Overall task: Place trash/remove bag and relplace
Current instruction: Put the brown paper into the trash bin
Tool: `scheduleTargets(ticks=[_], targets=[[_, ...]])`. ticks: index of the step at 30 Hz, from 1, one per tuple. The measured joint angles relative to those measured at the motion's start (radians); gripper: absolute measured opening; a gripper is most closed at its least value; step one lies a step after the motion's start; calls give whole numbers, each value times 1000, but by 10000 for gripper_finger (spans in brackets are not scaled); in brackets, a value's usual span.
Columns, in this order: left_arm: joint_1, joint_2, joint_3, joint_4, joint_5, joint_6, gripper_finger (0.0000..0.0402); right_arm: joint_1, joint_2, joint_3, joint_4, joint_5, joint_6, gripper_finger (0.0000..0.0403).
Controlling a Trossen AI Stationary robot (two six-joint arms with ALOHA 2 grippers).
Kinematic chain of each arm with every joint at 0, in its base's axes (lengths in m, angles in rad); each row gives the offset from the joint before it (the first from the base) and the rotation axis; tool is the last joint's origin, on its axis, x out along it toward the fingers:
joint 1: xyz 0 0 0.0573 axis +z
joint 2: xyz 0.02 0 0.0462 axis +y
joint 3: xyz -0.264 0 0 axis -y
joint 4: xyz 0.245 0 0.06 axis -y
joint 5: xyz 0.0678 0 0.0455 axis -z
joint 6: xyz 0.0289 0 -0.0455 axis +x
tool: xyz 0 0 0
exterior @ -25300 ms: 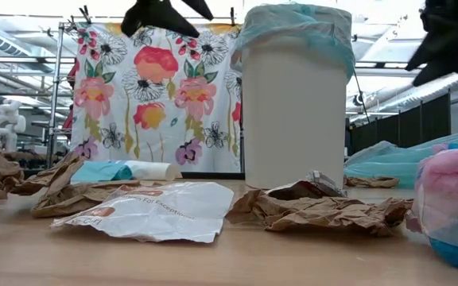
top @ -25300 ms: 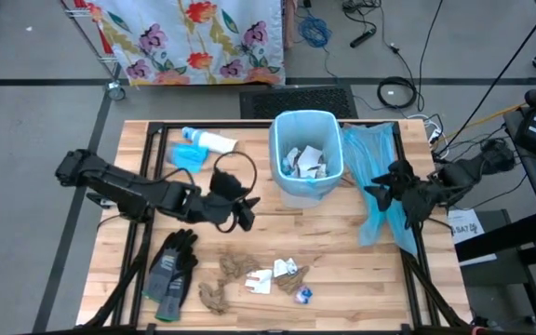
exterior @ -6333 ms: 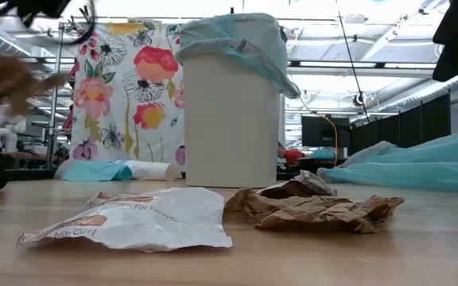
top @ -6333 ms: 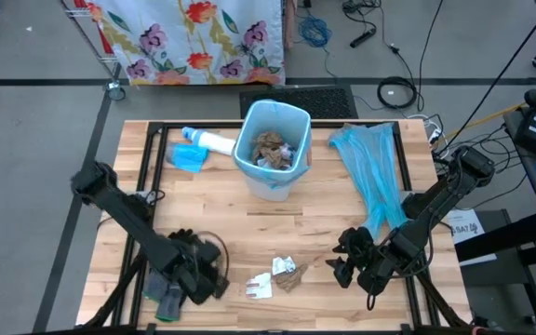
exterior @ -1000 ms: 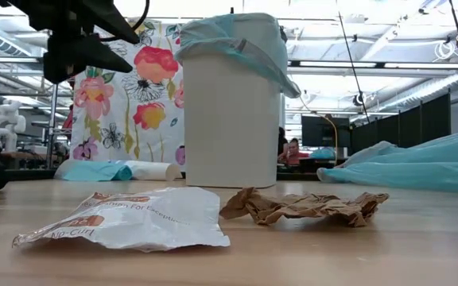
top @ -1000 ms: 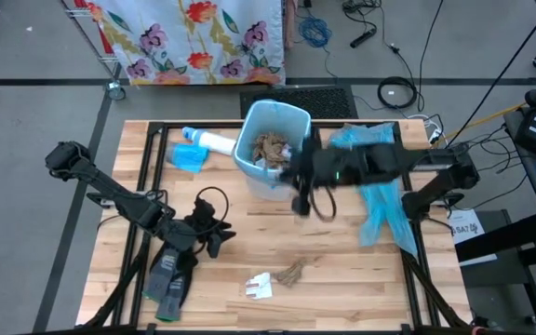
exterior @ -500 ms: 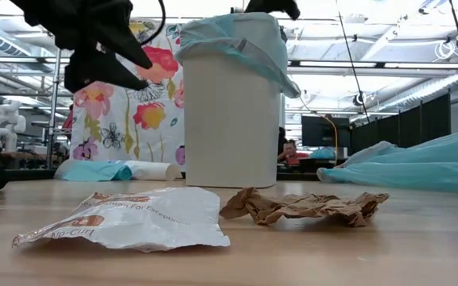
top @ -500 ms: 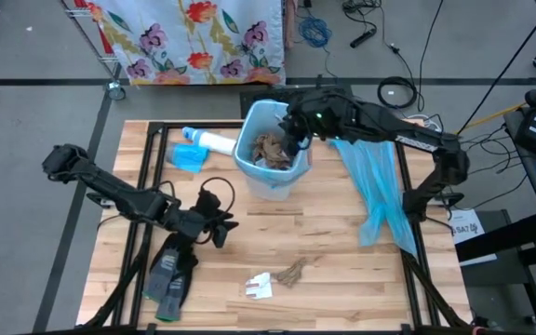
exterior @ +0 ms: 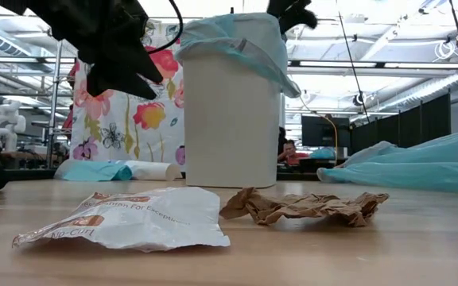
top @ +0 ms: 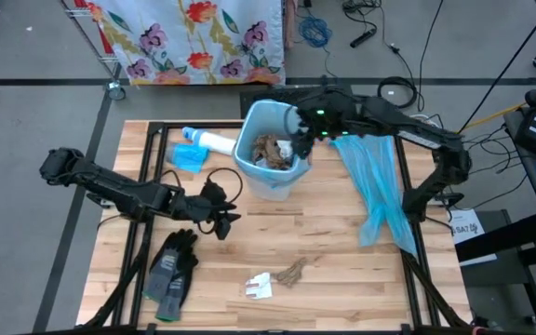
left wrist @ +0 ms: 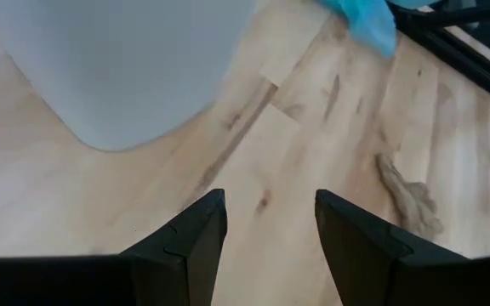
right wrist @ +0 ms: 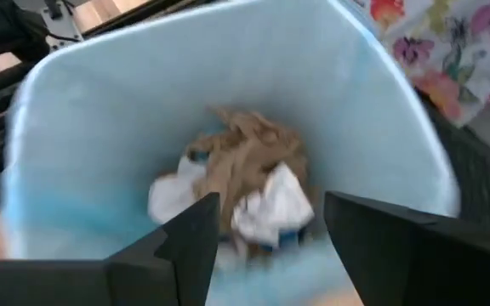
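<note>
High view: bin (top: 270,154) with blue liner sits upper centre of the desk (top: 342,256), tilted a bit toward the left. Brown and white trash (top: 273,149) lies inside it. Right tool (top: 302,140) hangs over the bin's right rim, arm reaching in from the right. Left tool (top: 220,216) is centre-left over bare wood, below-left of the bin. Dark gloves (top: 170,272) lower left. White paper scrap (top: 259,285) and brown wad (top: 293,272) lie lower centre, just beside each other. Spare blue bag (top: 377,186) is spread right of the bin. White tube bottle (top: 214,142) and a blue wrapper (top: 186,157) sit upper left of the bin.

Low view: bin (exterior: 230,99) centre frame, liner folded over the rim. Left tool (exterior: 114,59) hangs upper left, above the desk. Right tool (exterior: 291,14) shows at the top edge over the bin's rim. White scrap (exterior: 137,216) lies front left, brown wad (exterior: 304,206) front right, nearly touching. Blue bag (exterior: 420,163) at right.

Left wrist view: left tool (left wrist: 266,221) spread apart, nothing between the fingers (left wrist: 194,234). Bin wall (left wrist: 117,68) fills the upper left, brown wad (left wrist: 408,200) at right on the wood.

Right wrist view: right tool (right wrist: 270,225) spread wide, empty, looking straight into the bin (right wrist: 381,127). Brown wad with white and blue scraps (right wrist: 245,191) lies at the bottom of the liner.
</note>
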Motion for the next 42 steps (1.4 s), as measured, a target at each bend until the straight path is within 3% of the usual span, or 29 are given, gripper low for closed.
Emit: scheduleTargets(ticks=[5,10,16,21,27,35,39,42], targets=[[45,0,0,1,4,80,183,55,-112,0,-125,2,123,204],[78,0,0,0,15,103,183,196,-174,2,-208,13,163,199],[87,0,8,11,21,161,181,414,-167,1,-381,167,364,198],[87,-5,81,10,84,243,170,606,-140,-43,-448,265,572,198],[70,-5,165,-37,138,313,156,787,-137,-242,-411,297,824,198],[-30,15,179,-48,142,282,150,963,-137,-526,-240,289,1113,198],[-81,58,178,-50,140,221,150,1010,-137,-614,-79,290,1102,198],[-104,93,178,-39,137,161,150,1020,-137,-684,104,286,929,198]])
